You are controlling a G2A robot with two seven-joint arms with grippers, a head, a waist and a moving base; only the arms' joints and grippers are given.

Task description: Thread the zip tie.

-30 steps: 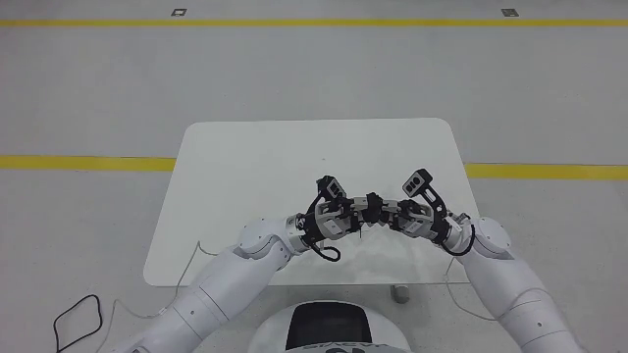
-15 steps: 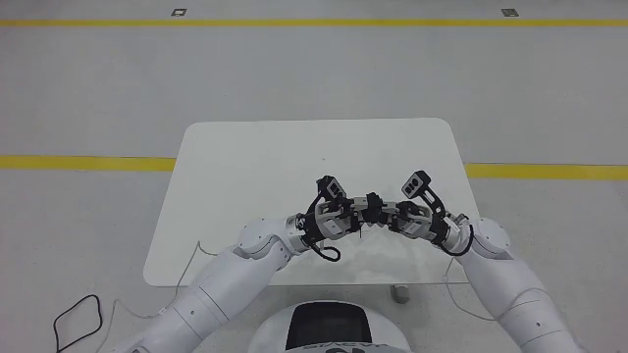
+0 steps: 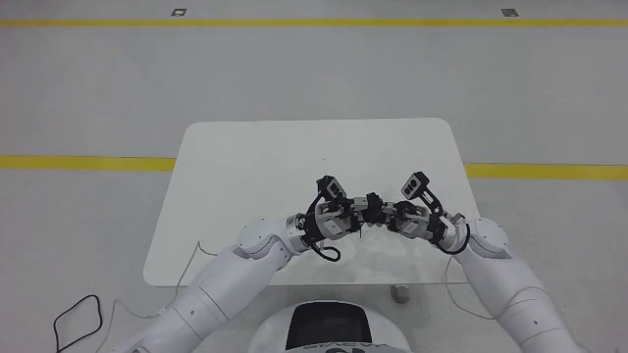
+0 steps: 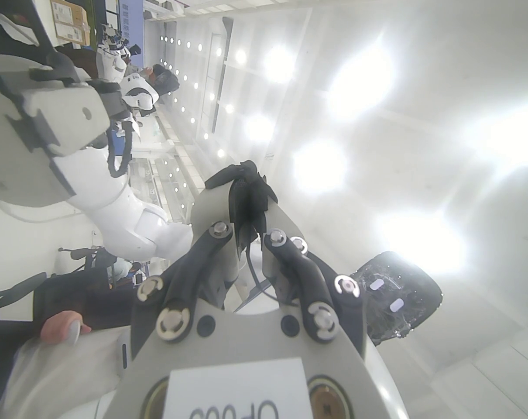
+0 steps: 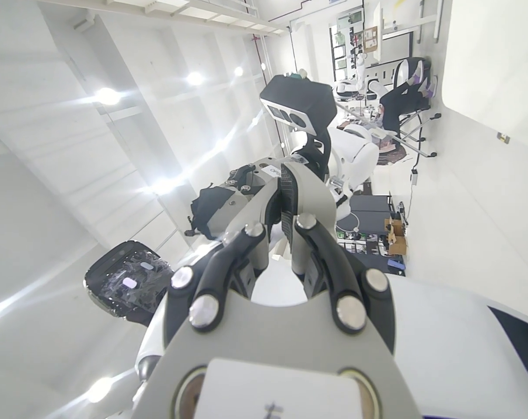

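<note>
My two grippers meet tip to tip above the front part of the white table (image 3: pixel 255 157). The left gripper (image 3: pixel 361 209) (image 4: pixel 246 189) is shut, and a thin black zip tie (image 4: pixel 252 266) runs from between its fingers back toward the wrist. The right gripper (image 3: pixel 381 212) (image 5: pixel 283 180) faces it from the other side, fingers pressed together; whether it pinches the tie is hidden. In the right wrist view the left gripper (image 5: pixel 211 209) sits just beyond my right fingertips.
The tabletop (image 3: pixel 294 147) spreads bare behind and beside the arms. Its front edge (image 3: pixel 196 282) lies under the left forearm. A yellow floor line (image 3: pixel 88 163) runs past both sides of the table.
The right arm has edged slightly toward the left gripper. The left arm has stayed still, and both grippers remain shut.
</note>
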